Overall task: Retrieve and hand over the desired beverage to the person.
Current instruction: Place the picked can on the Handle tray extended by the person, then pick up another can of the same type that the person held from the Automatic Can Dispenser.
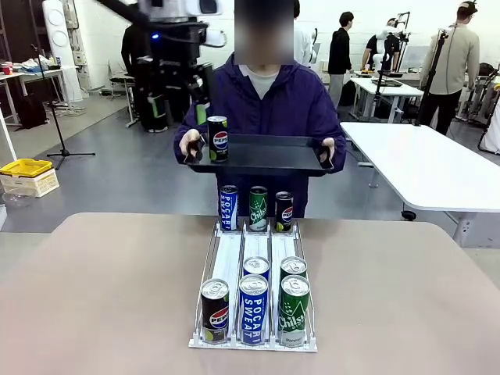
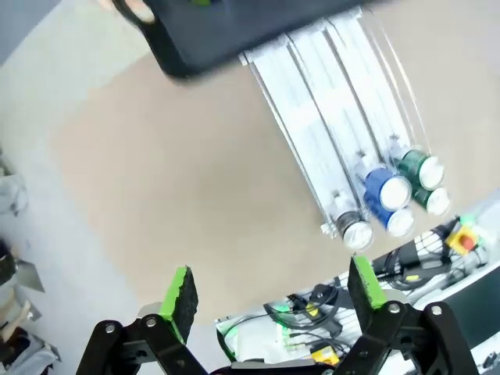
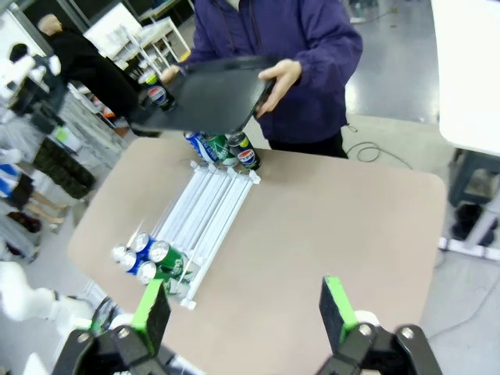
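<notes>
On the tray [image 1: 273, 152] the person [image 1: 269, 101] holds level over the far edge of the bench [image 1: 117, 297]: one Pepsi can [image 1: 218, 139], upright, so it rides steady. My left hand [image 2: 273, 285]: spread wide, empty. My right hand [image 3: 246, 305]: likewise.

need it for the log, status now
Left hand open, empty. Right hand open, empty. Pepsi can upright on tray held by person. No obstruction seen.

The person [image 1: 266, 101] holds a black tray [image 1: 266, 152] bearing 1 Pepsi can [image 1: 218, 138].
</notes>
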`<state>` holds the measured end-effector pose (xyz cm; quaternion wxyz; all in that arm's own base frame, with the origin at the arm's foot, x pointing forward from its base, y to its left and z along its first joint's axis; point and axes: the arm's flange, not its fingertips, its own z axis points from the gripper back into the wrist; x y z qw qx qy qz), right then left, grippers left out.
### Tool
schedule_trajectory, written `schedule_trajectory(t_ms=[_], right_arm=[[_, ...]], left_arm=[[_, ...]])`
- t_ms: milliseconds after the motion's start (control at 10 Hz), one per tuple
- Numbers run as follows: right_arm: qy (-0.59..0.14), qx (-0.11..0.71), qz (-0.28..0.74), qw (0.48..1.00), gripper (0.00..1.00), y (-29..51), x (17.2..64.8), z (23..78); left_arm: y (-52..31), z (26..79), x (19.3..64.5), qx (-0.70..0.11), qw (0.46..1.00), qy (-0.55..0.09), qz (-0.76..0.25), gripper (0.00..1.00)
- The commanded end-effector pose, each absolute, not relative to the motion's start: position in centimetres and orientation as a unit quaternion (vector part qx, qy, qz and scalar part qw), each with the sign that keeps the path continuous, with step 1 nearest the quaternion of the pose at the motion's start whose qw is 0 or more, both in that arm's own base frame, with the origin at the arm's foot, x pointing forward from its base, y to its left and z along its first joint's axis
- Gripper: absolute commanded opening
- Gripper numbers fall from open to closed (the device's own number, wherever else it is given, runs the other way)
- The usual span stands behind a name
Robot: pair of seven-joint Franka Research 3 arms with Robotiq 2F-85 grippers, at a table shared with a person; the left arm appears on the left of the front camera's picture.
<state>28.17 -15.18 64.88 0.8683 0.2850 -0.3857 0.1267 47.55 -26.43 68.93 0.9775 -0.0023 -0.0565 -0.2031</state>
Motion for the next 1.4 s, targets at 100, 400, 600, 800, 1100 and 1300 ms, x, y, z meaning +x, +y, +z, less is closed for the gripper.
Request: schedule_trajectory(t_ms=[100, 400, 600, 800, 1100, 1300], right_arm=[[-0.391, 0.297, 0.135, 0.860, 1.00, -15.2, 28.3, 64.8], [-0.391, 0.297, 0.135, 0.860, 1.00, -15.2, 28.3, 64.8], [-0.391, 0.297, 0.135, 0.860, 1.00, -15.2, 28.3, 64.8], [-0.391, 0.297, 0.135, 0.860, 1.00, -15.2, 28.3, 64.8], [-0.391, 0.297, 0.135, 0.860, 1.00, -15.2, 28.3, 64.8], [-0.391, 0.297, 0.135, 0.860, 1.00, -15.2, 28.3, 64.8]], left_arm=[[-20.6, 62.9, 40.3, -0.030, 0.967, -0.070, -0.243, 1.00], [-18.1, 62.3, 38.1, -0.043, 0.968, -0.077, -0.233, 1.00], [-17.8, 62.6, 38.0, -0.051, 0.969, -0.077, -0.227, 1.00], [-18.1, 62.5, 38.2, -0.029, 0.972, -0.065, -0.222, 1.00], [-18.1, 62.5, 38.2, -0.029, 0.972, -0.065, -0.222, 1.00], [-18.1, 62.5, 38.2, -0.029, 0.972, -0.065, -0.222, 1.00]])
